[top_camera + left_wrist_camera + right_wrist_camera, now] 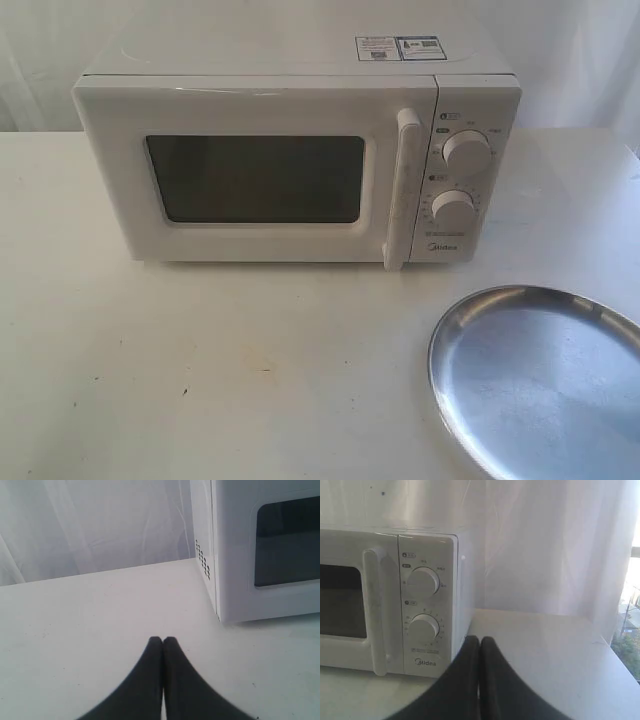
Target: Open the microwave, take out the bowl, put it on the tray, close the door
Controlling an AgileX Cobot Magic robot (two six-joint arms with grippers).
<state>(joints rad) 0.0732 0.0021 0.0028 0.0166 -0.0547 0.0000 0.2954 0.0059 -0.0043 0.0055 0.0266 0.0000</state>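
Observation:
The white microwave stands at the back of the table with its door shut and the vertical bar handle beside two dials. The bowl is hidden. The silver tray lies at the front right, with nothing on it. My left gripper is shut with nothing in it, low over the table off the microwave's left front corner. My right gripper is shut, holding nothing, in front of the microwave's dial-side corner. Neither gripper shows in the exterior view.
A white curtain hangs behind the table. The microwave's side vents face the left gripper's side. A window shows past the table's far right edge. White tabletop spreads in front of the microwave.

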